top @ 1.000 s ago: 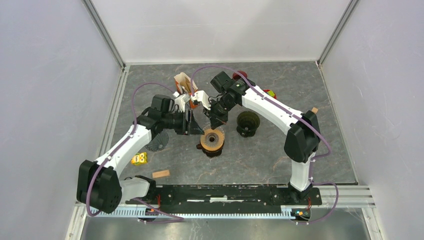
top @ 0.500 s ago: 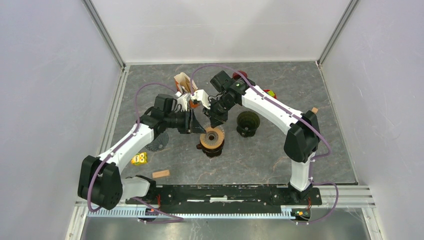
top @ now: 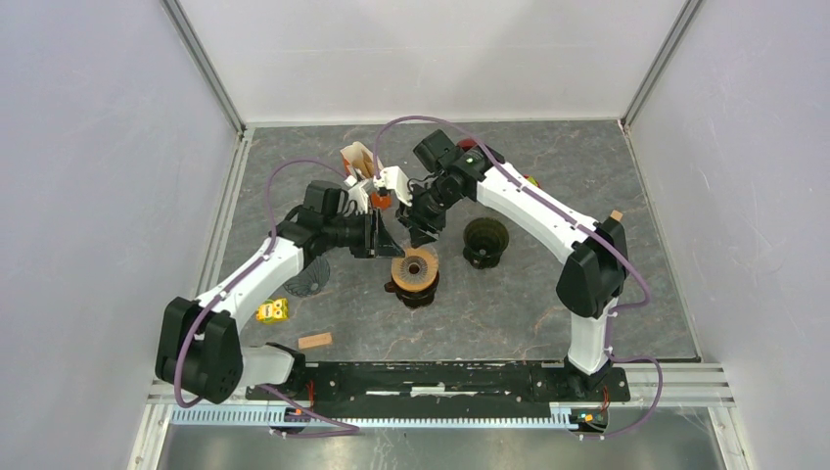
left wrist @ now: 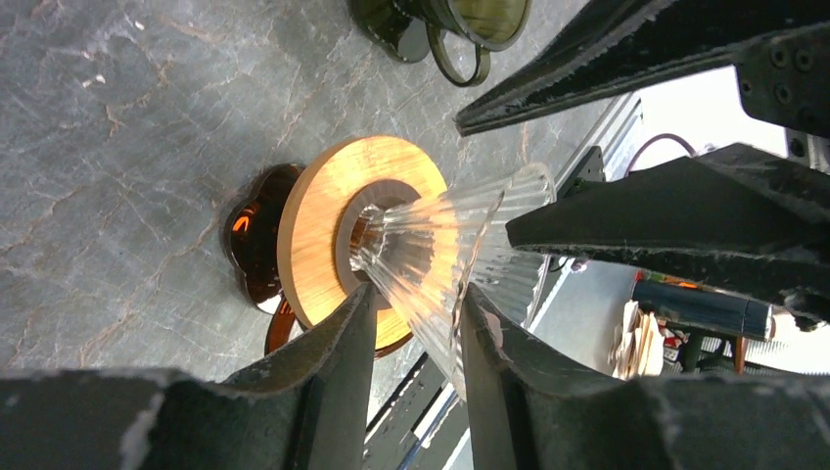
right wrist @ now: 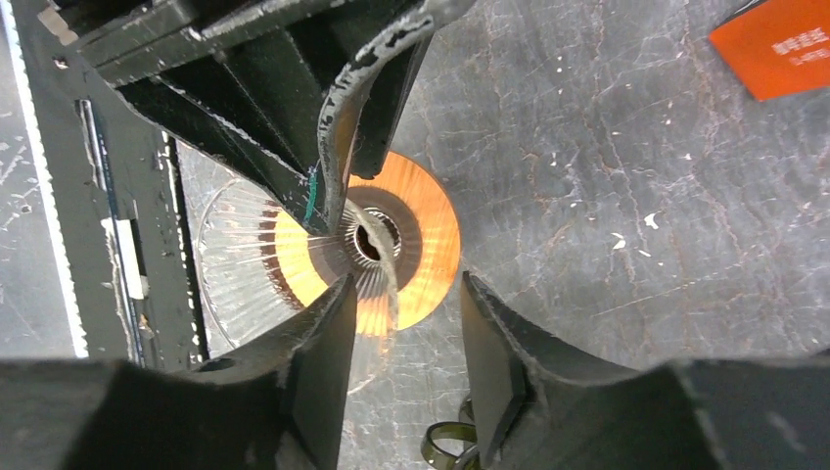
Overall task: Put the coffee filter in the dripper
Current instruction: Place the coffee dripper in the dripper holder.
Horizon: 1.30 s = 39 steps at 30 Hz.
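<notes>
The dripper (top: 415, 273) is a clear ribbed glass cone (left wrist: 445, 250) in a wooden ring (left wrist: 318, 211) on a brown glass base, at the table's middle. My left gripper (left wrist: 416, 308) comes in from the left and is part open around the cone's wall, one finger on each side of it. Just behind the dripper, my right gripper (right wrist: 406, 304) hangs open. The cone's rim edge (right wrist: 389, 284) passes between its fingers without touching them. Paper coffee filters (top: 357, 160) stand bunched in a holder at the back. Neither gripper holds one.
A dark green glass cup (top: 486, 241) stands right of the dripper. A dark ribbed cone (top: 309, 279) lies under the left arm. A yellow item (top: 273, 310) and a wooden block (top: 315, 341) lie near the front left. An orange card (right wrist: 778, 44) lies behind.
My right gripper has opened and let go of the cone's rim, lifting slightly toward the back. My left gripper has narrowed around the cone's wall.
</notes>
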### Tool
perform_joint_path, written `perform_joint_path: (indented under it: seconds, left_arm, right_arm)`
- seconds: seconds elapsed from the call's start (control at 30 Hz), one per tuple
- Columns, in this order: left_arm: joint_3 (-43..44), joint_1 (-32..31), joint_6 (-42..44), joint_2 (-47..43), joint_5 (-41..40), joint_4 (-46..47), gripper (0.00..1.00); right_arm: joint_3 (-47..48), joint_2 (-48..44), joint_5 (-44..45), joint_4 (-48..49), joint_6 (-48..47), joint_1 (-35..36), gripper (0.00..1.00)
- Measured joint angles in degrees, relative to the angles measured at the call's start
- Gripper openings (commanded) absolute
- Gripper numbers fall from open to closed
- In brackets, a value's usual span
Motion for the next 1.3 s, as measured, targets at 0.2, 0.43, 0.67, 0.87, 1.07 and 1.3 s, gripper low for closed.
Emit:
perform_joint_path:
  seconds: [0.2, 0.43, 0.67, 0.87, 1.07, 1.3]
  left_arm:
    - [2.9, 0.0, 0.0, 0.9, -0.2, -0.2, 0.49]
    - [5.0, 0.0, 0.1, 1.7, -1.5, -0.3, 0.51]
    - [5.8, 0.0, 2.7, 1.9, -1.4, -1.8, 0.57]
    - [7.1, 0.0, 5.7, 1.5, -1.5, -3.7, 0.59]
    - [7.4, 0.0, 9.8, 0.3, -1.0, -6.3, 0.63]
    - [11.4, -1.2, 16.9, 0.3, -2.9, -10.2, 0.65]
  right_arm:
    - [0.1, -1.4, 0.1, -1.0, -3.5, -1.2, 0.62]
    - [-4.0, -10.9, 1.4, -0.2, -7.1, -1.8, 0.64]
    - [-5.2, -12.6, 1.0, 0.7, -7.6, -1.8, 0.67]
    - [-10.3, -11.7, -0.1, 1.7, -6.8, -1.8, 0.68]
    - [-10.3, -10.8, -0.4, 2.2, -7.3, -1.8, 0.69]
    - [-14.5, -15.8, -1.8, 2.1, -12.5, -1.9, 0.69]
